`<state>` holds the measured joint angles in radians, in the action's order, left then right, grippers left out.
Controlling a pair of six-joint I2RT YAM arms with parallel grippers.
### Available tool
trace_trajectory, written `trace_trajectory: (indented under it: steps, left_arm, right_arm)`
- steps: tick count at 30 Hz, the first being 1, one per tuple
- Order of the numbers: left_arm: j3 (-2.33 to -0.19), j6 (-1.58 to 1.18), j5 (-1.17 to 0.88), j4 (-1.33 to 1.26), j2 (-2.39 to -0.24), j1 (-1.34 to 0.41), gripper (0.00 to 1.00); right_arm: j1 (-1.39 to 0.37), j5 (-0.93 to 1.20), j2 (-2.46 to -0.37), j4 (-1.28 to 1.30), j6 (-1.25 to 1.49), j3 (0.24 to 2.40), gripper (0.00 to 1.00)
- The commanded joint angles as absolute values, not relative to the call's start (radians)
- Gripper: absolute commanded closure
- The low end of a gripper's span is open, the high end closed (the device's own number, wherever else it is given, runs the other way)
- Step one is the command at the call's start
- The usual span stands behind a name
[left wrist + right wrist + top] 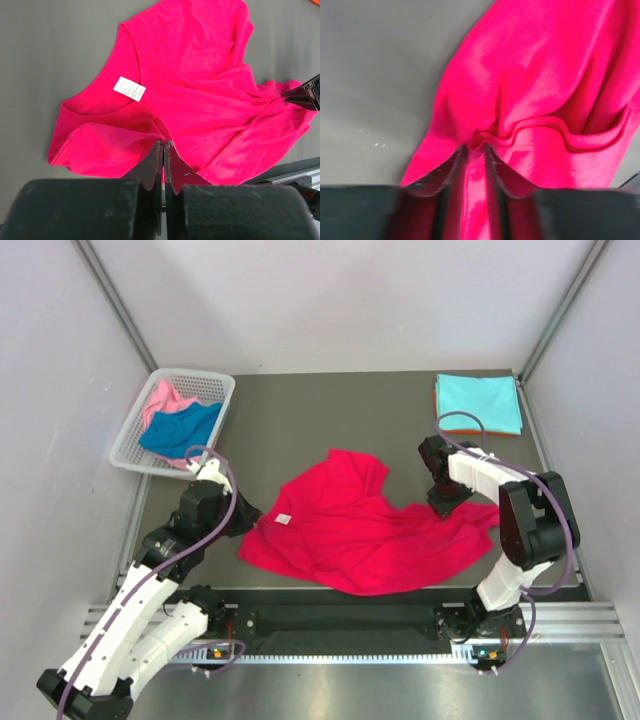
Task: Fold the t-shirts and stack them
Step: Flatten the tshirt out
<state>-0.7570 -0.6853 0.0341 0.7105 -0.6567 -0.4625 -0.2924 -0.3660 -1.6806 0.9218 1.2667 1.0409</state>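
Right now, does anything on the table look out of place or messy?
The red t-shirt lies bunched and skewed, not flat, its white label exposed at the collar, with the left gripper and right gripper each pinching an edge. Nothing looks spilled or damaged.

Grey table (330,410), white walls (350,300), metal corner posts (110,295)

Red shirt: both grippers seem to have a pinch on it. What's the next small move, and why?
Probably ease the left gripper and right gripper apart to spread the red shirt: each is shut on a fold at opposite sides, and the cloth between them lies wrinkled.
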Motion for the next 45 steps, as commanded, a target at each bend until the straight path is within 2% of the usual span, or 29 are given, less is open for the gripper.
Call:
trace_trajectory:
  steps: [1, 2, 3, 11, 14, 20, 22, 24, 32, 39, 42, 45]
  left_arm:
    - [-0.752, -0.681, 0.043, 0.675, -0.653, -0.46, 1.0]
    - [-0.752, -0.681, 0.043, 0.676, -0.655, -0.46, 1.0]
    - [-0.753, -0.681, 0.043, 0.675, -0.657, -0.46, 1.0]
    - [-0.753, -0.687, 0.041, 0.67, -0.672, -0.46, 1.0]
    - [-0.752, -0.687, 0.04, 0.669, -0.676, -0.46, 1.0]
    - [-0.755, -0.687, 0.046, 0.678, -0.666, -0.46, 1.0]
    - [-0.752, -0.687, 0.046, 0.68, -0.667, -0.46, 1.0]
    - [-0.752, -0.687, 0.046, 0.675, -0.669, -0.46, 1.0]
    - [-0.768, -0.686, 0.07, 0.67, -0.689, -0.46, 1.0]
    - [-0.991, -0.695, 0.185, 0.634, -0.822, -0.46, 1.0]
    - [-1.138, -0.673, 0.262, 0.614, -0.948, -0.451, 1.0]
    - [-1.329, -0.655, 0.182, 0.611, -1.092, -0.359, 1.0]
  right_arm:
    - [-0.273, -0.426, -1.649, 0.928, 1.298, 1.02, 0.85]
    - [-0.27, -0.433, -1.641, 0.933, 1.302, 1.019, 0.95]
    - [-0.267, -0.436, -1.626, 0.936, 1.305, 1.016, 1.0]
    - [-0.259, -0.509, -1.559, 0.966, 1.246, 1.051, 0.99]
    - [-0.256, -0.489, -1.552, 0.918, 1.178, 1.042, 0.91]
    - [-0.259, -0.454, -1.54, 0.851, 1.154, 0.994, 0.86]
    - [-0.259, -0.453, -1.537, 0.839, 1.147, 0.98, 0.89]
    - [-0.259, -0.453, -1.52, 0.818, 1.146, 0.968, 1.0]
    - [-0.259, -0.477, -1.444, 0.815, 1.088, 0.992, 1.0]
    - [-0.258, -0.471, -1.3, 0.815, 0.87, 1.179, 1.0]
    - [-0.258, -0.443, -1.261, 0.778, 0.747, 1.331, 1.0]
    - [-0.244, -0.453, -1.275, 0.796, 0.661, 1.553, 1.0]
